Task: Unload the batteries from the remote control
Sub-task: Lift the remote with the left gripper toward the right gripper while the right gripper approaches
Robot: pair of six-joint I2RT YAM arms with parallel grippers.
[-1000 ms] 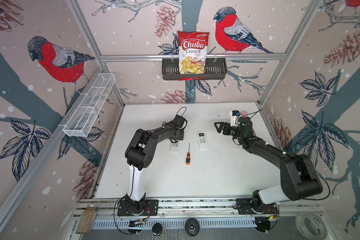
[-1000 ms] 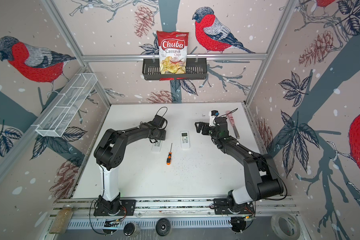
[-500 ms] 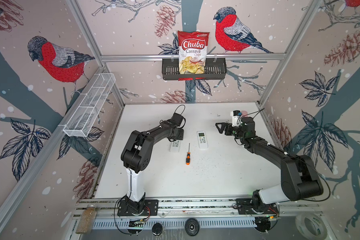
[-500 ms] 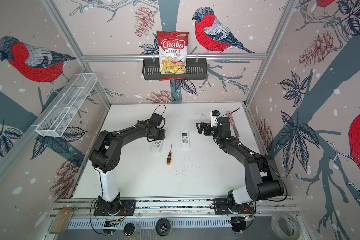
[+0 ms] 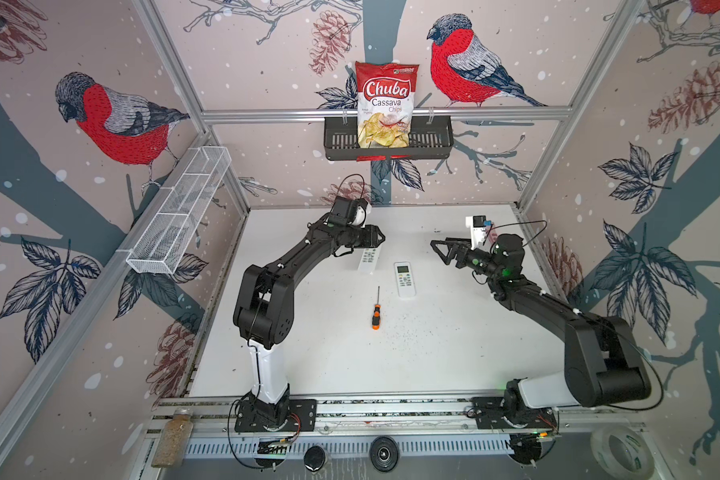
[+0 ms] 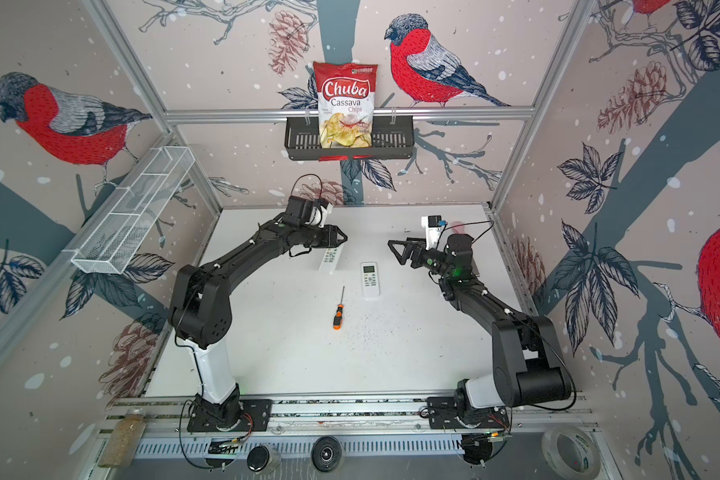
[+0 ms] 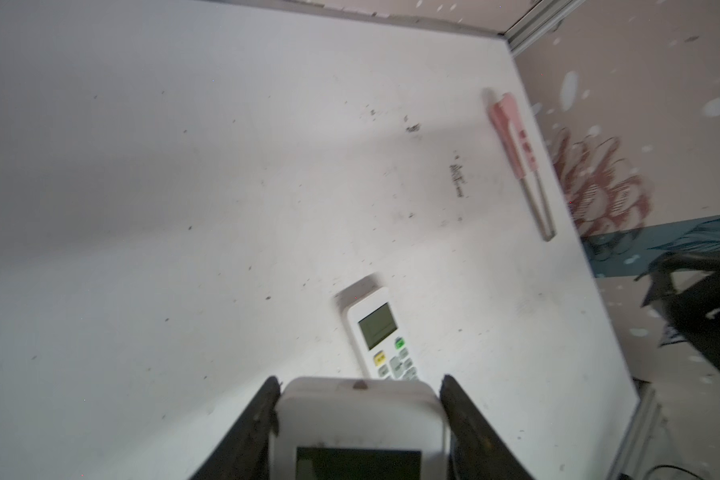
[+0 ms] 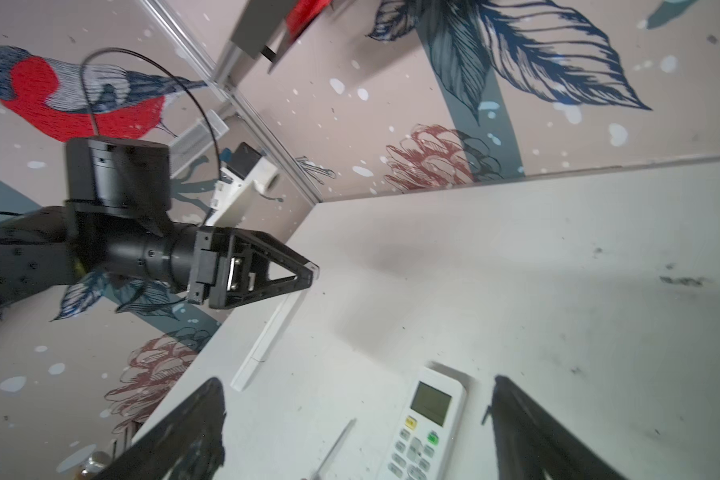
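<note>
Batteries were nowhere in sight, so the unloading looked barely begun. Remote (image 5: 368,261) hung tilted over the table (image 5: 329,365), clamped across its width by the left gripper (image 7: 358,379), its back hidden. Right gripper (image 8: 357,382) hovered close by, spread wide, empty. Second remote (image 5: 404,279) and screwdriver (image 5: 376,316) lay on the table.

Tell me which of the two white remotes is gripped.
The remote clamped in the left gripper; the other remote lies untouched on the table by the screwdriver.
</note>
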